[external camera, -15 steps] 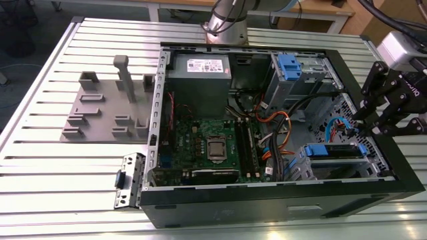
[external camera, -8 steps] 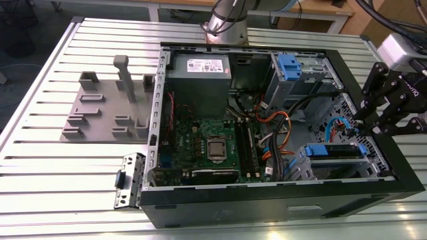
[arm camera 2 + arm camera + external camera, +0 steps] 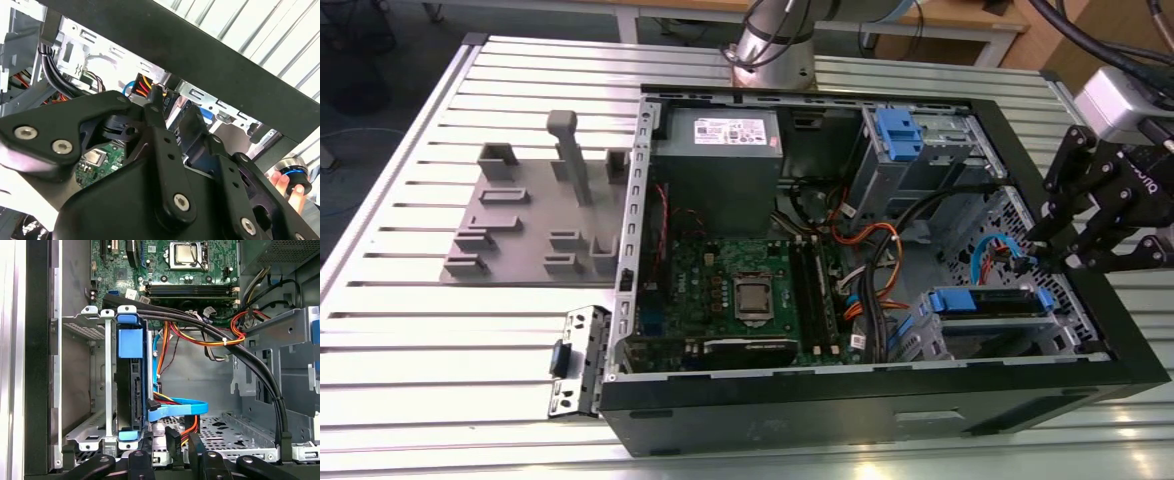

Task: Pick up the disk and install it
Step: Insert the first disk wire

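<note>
The disk (image 3: 987, 300) sits in the lower drive cage at the case's near corner on the exterior view's right, its blue carrier frame showing along the top. In the first wrist view the disk (image 3: 131, 385) stands edge-on inside the metal cage (image 3: 85, 390), with blue frame ends above and below it. My gripper (image 3: 1041, 250) hangs over the case's wall on the exterior view's right, a short way above the disk and apart from it. Its fingertips (image 3: 172, 440) stand part open, with nothing between them.
The open computer case (image 3: 854, 420) lies on a slatted table (image 3: 427, 330). Black and orange cables (image 3: 220, 335) and a blue ribbon cable (image 3: 177, 410) cross the space beside the cage. A second cage with a blue tab (image 3: 897, 130) is farther back. A person's hand (image 3: 292, 192) is outside the case.
</note>
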Robot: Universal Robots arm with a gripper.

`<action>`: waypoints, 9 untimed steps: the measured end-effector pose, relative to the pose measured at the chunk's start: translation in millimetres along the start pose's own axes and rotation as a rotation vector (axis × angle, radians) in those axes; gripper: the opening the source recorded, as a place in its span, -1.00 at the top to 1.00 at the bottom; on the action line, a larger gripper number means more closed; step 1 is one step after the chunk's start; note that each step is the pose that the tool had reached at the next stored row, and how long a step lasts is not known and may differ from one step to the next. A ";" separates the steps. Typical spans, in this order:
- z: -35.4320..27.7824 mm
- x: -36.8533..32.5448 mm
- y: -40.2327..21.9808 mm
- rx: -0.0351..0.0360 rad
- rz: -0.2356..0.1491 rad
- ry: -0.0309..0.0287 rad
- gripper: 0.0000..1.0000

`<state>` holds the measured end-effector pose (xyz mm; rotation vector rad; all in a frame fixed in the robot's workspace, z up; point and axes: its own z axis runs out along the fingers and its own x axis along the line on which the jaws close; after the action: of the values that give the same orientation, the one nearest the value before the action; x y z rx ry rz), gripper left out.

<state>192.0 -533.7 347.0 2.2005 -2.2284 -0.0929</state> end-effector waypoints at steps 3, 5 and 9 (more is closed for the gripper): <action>0.0 0.0 0.0 0.0000 0.000 0.0001 0.33; 0.0 0.0 0.0 0.0000 0.000 0.0001 0.57; 0.0 0.0 0.0 0.0000 0.000 0.0001 0.67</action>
<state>192.0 -533.7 347.1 2.2004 -2.2284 -0.0928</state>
